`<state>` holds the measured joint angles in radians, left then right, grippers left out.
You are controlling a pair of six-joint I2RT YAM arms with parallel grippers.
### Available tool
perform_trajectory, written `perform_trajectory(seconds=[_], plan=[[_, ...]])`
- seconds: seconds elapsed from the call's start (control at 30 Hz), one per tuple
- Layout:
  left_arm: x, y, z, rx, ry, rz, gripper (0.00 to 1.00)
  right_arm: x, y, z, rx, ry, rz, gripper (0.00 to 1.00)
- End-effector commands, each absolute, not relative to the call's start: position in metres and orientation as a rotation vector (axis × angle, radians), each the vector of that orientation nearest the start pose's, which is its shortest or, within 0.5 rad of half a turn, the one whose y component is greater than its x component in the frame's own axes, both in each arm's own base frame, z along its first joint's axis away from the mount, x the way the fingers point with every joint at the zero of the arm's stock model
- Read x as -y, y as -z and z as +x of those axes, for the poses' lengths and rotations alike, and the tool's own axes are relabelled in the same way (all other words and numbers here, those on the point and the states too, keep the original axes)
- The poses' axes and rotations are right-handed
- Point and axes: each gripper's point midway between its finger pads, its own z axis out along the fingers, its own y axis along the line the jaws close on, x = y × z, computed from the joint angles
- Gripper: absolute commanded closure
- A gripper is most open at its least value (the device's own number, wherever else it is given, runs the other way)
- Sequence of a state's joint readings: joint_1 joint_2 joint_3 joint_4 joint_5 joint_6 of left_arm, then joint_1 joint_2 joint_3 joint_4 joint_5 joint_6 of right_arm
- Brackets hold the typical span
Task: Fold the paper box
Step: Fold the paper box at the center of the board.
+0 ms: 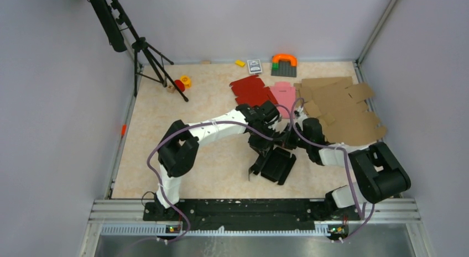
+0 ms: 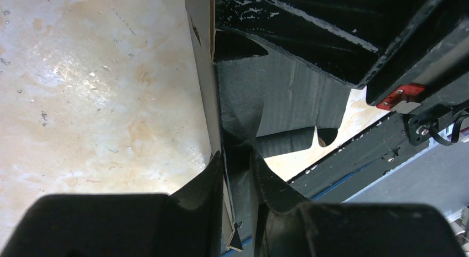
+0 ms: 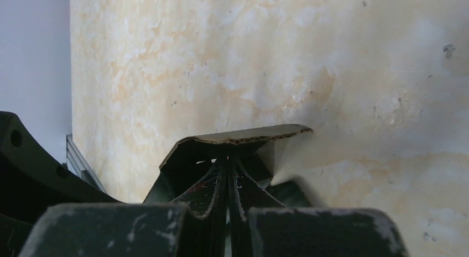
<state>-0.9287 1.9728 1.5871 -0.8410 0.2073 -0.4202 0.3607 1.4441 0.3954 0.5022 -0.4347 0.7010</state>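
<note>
paper box (image 1: pixel 276 164) | black matte die-cut cardboard, brown fluted core shown at cut edges | partly folded, main panel laid flat, side flaps raised | placed near-side of red blank (image 1: pixel 250 90), well apart, slightly right

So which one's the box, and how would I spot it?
On the pale table, look near the middle. The black cardboard box sits there half-folded, pinched by the left end effector and right end effector. It's the only black piece; the red sheet, pink sheet and brown sheets lie flat farther back.
</note>
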Motion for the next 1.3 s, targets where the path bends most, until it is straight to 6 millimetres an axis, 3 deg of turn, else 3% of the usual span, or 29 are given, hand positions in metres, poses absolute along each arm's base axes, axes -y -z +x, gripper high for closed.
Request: perform_trajectory(seconds=[0.0,0.2,0.47,0.73,1.0,1.17,1.27], plan=[[0.379,-0.078,0.221,-2.783,0.546,0.796,0.85,-0.214,-0.075,0.284,-2.207,-1.047,0.020,1.00],[0.374,-0.080,0.222,-2.780,0.520,0.797,0.85,-0.183,-0.077,0.305,-2.207,-0.750,-0.053,1.00],[0.377,-0.083,0.223,-2.773,0.530,0.801,0.85,-0.170,-0.062,0.310,-2.245,-0.588,-0.210,1.00],[0.377,-0.082,0.223,-2.776,0.527,0.803,0.85,-0.189,-0.048,0.307,-2.273,-0.659,-0.307,1.00],[0.379,-0.079,0.223,-2.781,0.531,0.803,0.85,-0.217,-0.073,0.297,-2.176,-0.867,-0.311,1.00],[0.379,-0.078,0.223,-2.782,0.529,0.803,0.85,-0.226,-0.071,0.279,-2.187,-1.001,-0.279,1.00],[0.380,-0.078,0.223,-2.782,0.527,0.806,0.85,-0.224,-0.064,0.275,-2.206,-0.989,-0.268,1.00]])
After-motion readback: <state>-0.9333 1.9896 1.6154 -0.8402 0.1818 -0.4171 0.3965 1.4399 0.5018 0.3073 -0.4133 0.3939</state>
